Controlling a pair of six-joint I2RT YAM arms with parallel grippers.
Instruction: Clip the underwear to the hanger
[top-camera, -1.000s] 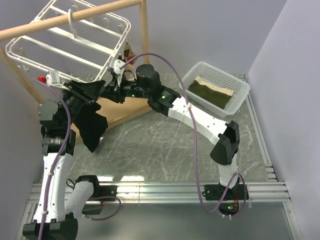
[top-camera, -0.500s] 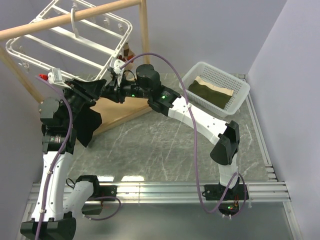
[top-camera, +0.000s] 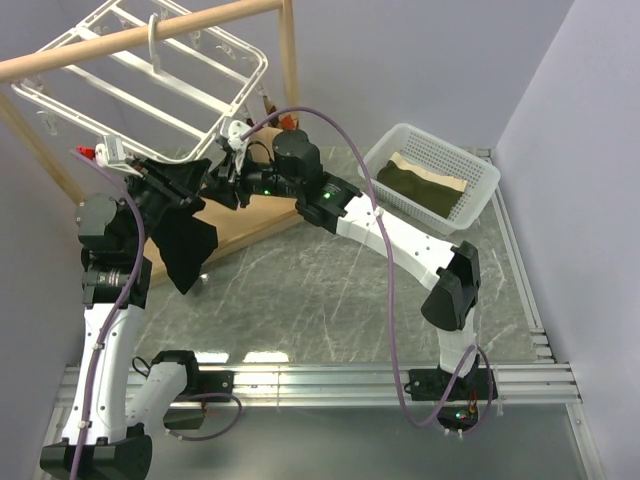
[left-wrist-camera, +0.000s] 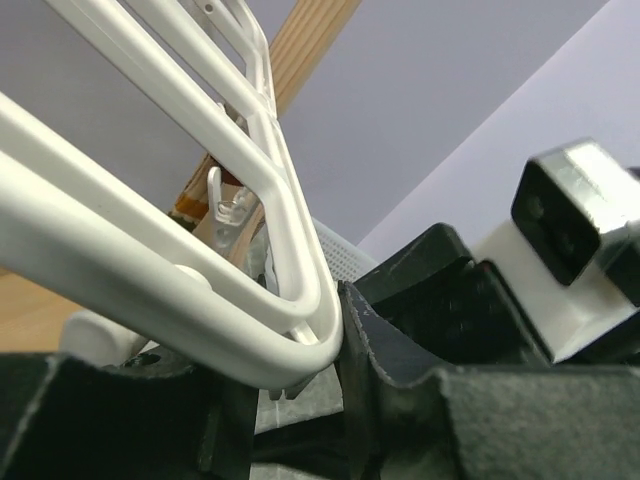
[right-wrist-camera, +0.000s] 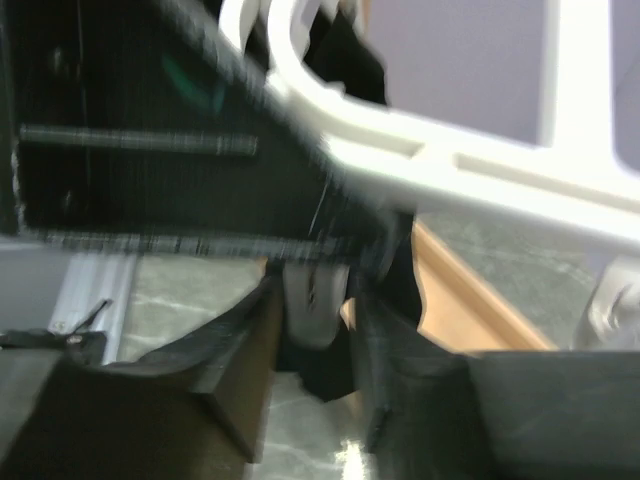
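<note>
Marble table (top-camera: 330, 290); left claw (top-camera: 197, 176), underwear (top-camera: 185, 250) at hanger (left-wrist-camera: 250, 345).

We see the top view from above and behind the arm bases, looking down over the whole table (top-camera: 330, 280) with the hanger (top-camera: 150, 78) far at upper left. Our left wrist view sits right under the hanger's corner — tilted upward past its white bars to the wooden pole (left-wrist-camera: 300, 50) and wall. The right wrist view, blurred, looks along its own jaws at the same white frame from very near, table below. All three share it.
</note>
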